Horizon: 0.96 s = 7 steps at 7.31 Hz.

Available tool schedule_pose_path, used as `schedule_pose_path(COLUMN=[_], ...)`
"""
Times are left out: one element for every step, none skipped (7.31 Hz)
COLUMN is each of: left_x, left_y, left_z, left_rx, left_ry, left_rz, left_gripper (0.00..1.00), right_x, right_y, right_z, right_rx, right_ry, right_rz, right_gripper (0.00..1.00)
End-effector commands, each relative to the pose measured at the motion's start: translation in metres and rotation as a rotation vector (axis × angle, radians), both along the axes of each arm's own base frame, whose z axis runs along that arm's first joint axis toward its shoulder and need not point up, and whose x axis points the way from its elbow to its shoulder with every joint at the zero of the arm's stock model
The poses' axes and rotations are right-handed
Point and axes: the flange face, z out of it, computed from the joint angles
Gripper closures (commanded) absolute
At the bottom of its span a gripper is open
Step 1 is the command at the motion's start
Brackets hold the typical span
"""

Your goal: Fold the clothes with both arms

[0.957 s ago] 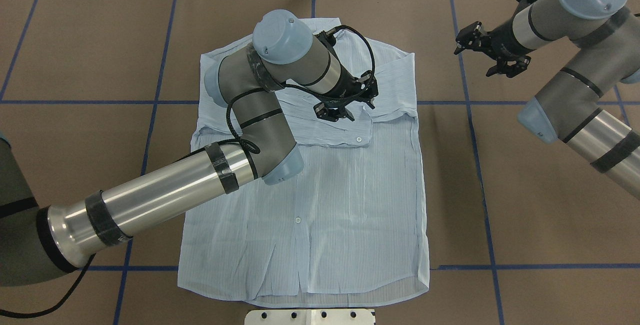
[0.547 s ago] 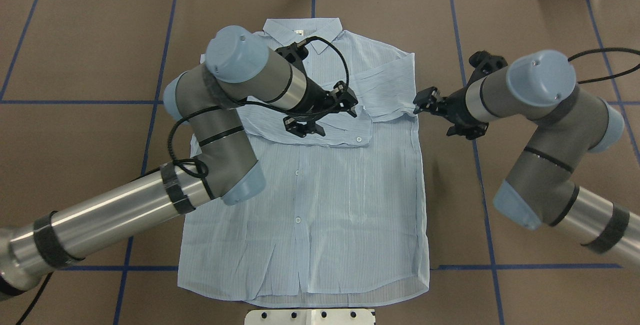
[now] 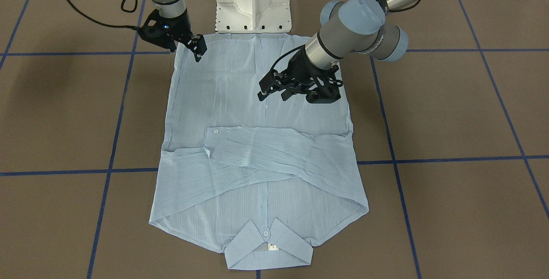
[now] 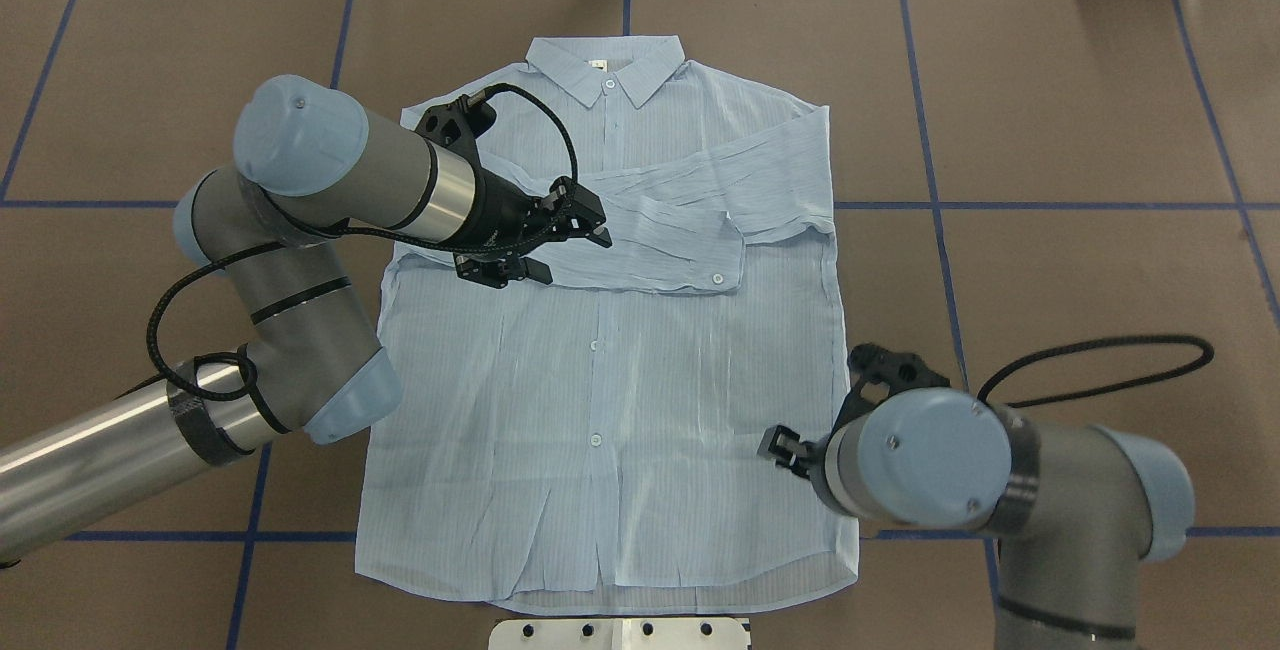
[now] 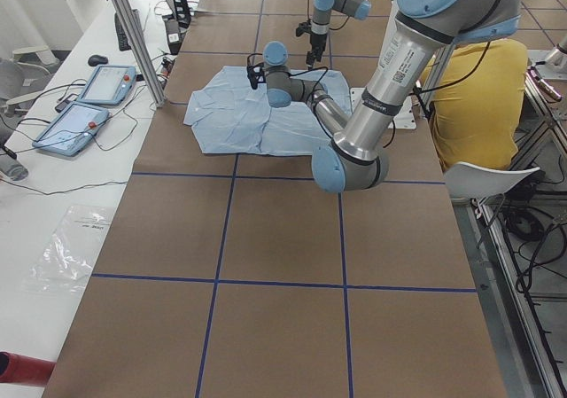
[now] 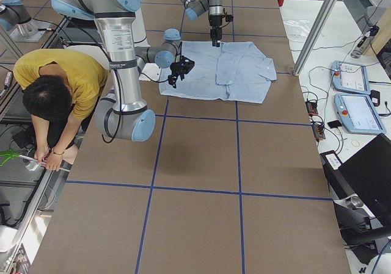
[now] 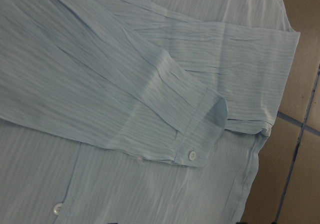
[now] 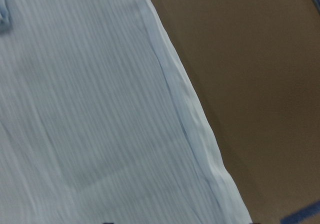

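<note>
The light-blue striped shirt (image 4: 620,380) lies flat, front up, collar at the far side and hem toward the robot's base. Both sleeves are folded across the chest, the top cuff (image 7: 197,134) showing its button. My left gripper (image 4: 568,252) hovers open and empty over the folded sleeves on the shirt's left half; it also shows in the front-facing view (image 3: 296,92). My right gripper (image 3: 197,49) is just above the shirt's right edge near the hem, mostly hidden under its wrist in the overhead view (image 4: 790,450). It looks open and holds nothing.
The white mounting pedestal (image 4: 620,633) stands at the table's near edge just behind the hem. Brown table cover with blue tape lines (image 4: 940,205) surrounds the shirt. An operator in yellow (image 6: 55,79) crouches beside the table. Tablets (image 5: 106,83) lie on the side bench.
The left arm pulled back to the left over the folded sleeves. The right arm swung from the far right of the table down to the shirt's right edge near the hem.
</note>
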Motion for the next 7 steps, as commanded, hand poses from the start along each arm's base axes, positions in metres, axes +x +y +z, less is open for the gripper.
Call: schedule_pose_path(left_x=[-0.004, -0.004, -0.004, -0.003, -0.003, -0.003, -0.004], left_y=[-0.001, -0.001, 0.0, 0.0, 0.0, 0.0, -0.001], left_z=[0.002, 0.003, 0.003, 0.004, 0.004, 0.004, 0.003], left_rx=[0.001, 0.0, 0.0, -0.001, -0.002, -0.004, -0.002], left_ry=[-0.002, -0.003, -0.003, -0.004, -0.004, -0.004, -0.003], left_rz=[-0.006, -0.004, -0.003, -0.003, -0.003, -0.003, -0.006], left_gripper=[0.17, 0.17, 0.17, 0.17, 0.17, 0.17, 0.17], right_x=[-0.022, -0.024, -0.019, -0.019, -0.02, -0.023, -0.026], right_y=[0.072, 0.07, 0.054, 0.04, 0.031, 0.029, 0.028], right_z=[0.012, 0.016, 0.018, 0.027, 0.024, 0.024, 0.028], right_rx=[0.048, 0.048, 0.05, 0.05, 0.058, 0.06, 0.06], right_ry=[0.098, 0.128, 0.149, 0.182, 0.181, 0.183, 0.192], right_rz=[-0.059, -0.057, -0.033, -0.012, -0.006, -0.006, -0.006], right_gripper=[0.1, 0.15, 0.15, 0.17, 0.2, 0.23, 0.27])
